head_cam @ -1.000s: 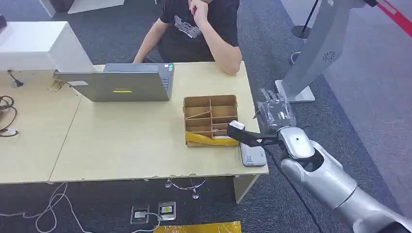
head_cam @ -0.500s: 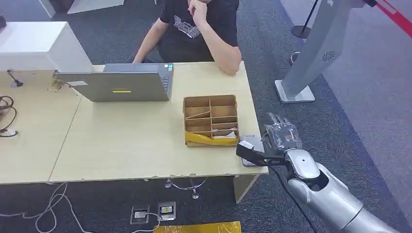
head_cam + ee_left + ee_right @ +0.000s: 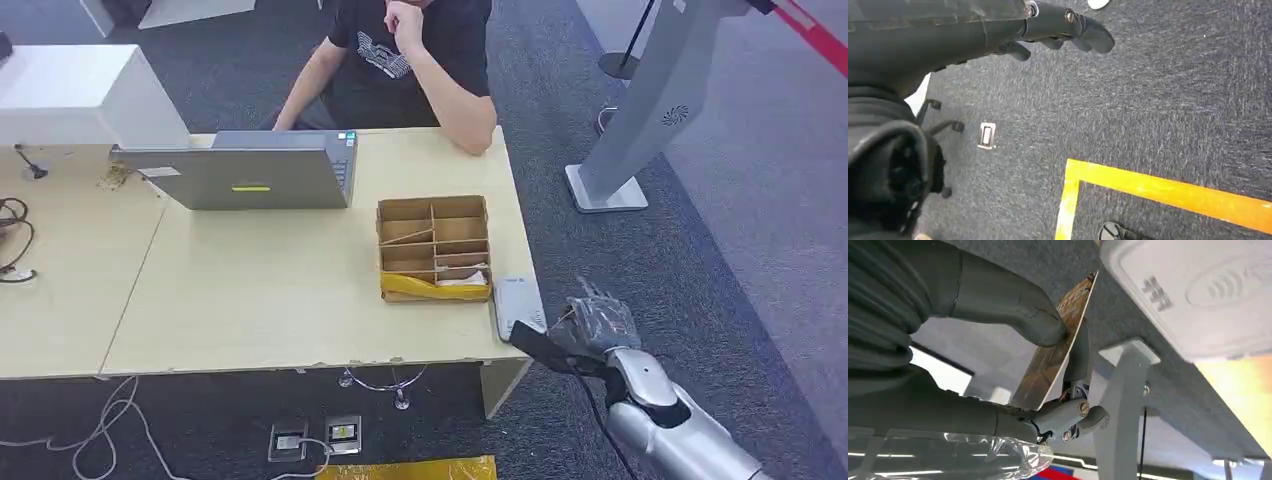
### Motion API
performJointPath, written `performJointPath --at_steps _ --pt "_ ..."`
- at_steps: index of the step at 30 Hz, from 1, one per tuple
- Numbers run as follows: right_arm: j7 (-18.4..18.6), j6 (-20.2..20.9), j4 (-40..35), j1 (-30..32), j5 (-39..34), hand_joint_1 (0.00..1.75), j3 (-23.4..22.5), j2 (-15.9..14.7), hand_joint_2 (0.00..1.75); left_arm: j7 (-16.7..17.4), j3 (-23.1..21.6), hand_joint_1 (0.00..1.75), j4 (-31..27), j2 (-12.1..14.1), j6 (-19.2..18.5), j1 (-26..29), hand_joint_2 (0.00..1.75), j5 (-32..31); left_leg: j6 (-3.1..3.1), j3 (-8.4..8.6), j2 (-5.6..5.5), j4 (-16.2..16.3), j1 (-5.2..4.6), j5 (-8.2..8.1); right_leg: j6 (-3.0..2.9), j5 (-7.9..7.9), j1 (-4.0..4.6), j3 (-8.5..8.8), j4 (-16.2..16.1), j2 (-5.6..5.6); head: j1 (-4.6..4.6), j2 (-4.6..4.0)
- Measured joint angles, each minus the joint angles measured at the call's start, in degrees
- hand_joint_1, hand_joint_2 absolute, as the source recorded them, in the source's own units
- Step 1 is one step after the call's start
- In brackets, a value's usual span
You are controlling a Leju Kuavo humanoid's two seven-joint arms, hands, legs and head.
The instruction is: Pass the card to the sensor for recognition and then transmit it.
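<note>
Dark carpet [image 3: 620,250] surrounds a light wood table [image 3: 250,290]. Right hand [image 3: 590,325] pinches the card [image 3: 1055,347] between thumb and finger, just off the table's corner beside the white card reader [image 3: 518,305]. Left hand [image 3: 1058,30] hangs over the floor with nothing in it, fingers loosely apart.

Right hand [image 3: 590,325] sits off the pale wooden desk [image 3: 260,300] at its right front corner, open carpet around. White flat card reader [image 3: 518,305] at desk edge; brown cardboard divider box [image 3: 433,247] just behind it. Grey laptop [image 3: 240,175] and seated person [image 3: 410,60] block far side.
</note>
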Motion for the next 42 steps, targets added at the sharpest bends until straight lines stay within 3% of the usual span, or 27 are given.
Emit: performJointPath --at_steps 6,8,10,15,21,33,42 --pt "-2.03 -0.87 1.48 0.16 -1.09 1.75 0.28 0.63 1.75 -0.26 -1.70 0.00 0.04 -0.08 1.18 -0.18 0.00 0.00 0.00 0.00 0.01 0.00 0.00 0.00 0.00 0.00 0.00 0.00 0.01 0.00 0.02 0.00" --pt "-2.12 -2.10 2.62 -0.99 -2.56 1.75 1.16 1.69 1.75 1.51 -5.01 0.00 0.31 -2.72 4.20 -0.78 0.00 -0.04 0.00 0.01 0.06 0.00 -0.06 0.01 -0.05 0.04 -0.04 -0.03 0.00 0.02 -0.02 0.00" --pt "-0.89 -4.44 3.39 -1.33 -3.98 1.75 2.17 2.12 1.75 3.54 -9.29 0.00 0.37 -4.57 4.79 -1.01 0.00 -0.11 0.02 0.03 -0.01 0.00 -0.09 0.02 -0.03 0.04 -0.08 0.03 -0.01 -0.04 -0.04 0.00" --pt "0.96 -6.80 3.52 -1.33 -4.11 1.75 3.47 0.87 1.75 1.24 -14.66 0.00 1.29 -2.96 0.54 0.16 0.00 -0.24 0.01 0.01 0.23 0.01 -0.03 -0.04 -0.03 0.10 -0.02 -0.04 -0.04 0.23 0.15 0.00" --pt "1.71 -6.78 3.45 -3.37 -2.54 1.75 4.83 0.11 1.75 1.16 -18.66 0.00 1.25 -1.49 -0.37 0.45 0.00 0.00 -0.02 -0.01 0.20 -0.01 0.02 -0.02 -0.04 0.10 0.02 -0.07 -0.01 0.18 0.18 0.00" --pt "5.16 -3.89 -0.94 -4.10 1.55 1.75 4.66 -2.21 1.75 1.20 -20.46 0.00 1.42 -1.44 -0.44 0.77 0.00 0.22 -0.02 0.01 0.22 0.01 0.00 -0.02 -0.03 0.11 0.00 -0.05 -0.02 0.19 0.17 0.00" --pt "2.12 -0.06 -5.07 -3.07 4.66 1.75 2.67 -2.21 1.75 1.77 -20.46 0.00 1.44 -1.46 -0.31 0.81 0.00 0.02 -0.02 0.01 0.22 0.00 0.01 -0.02 -0.03 0.11 0.01 -0.03 -0.02 0.20 0.17 0.00"
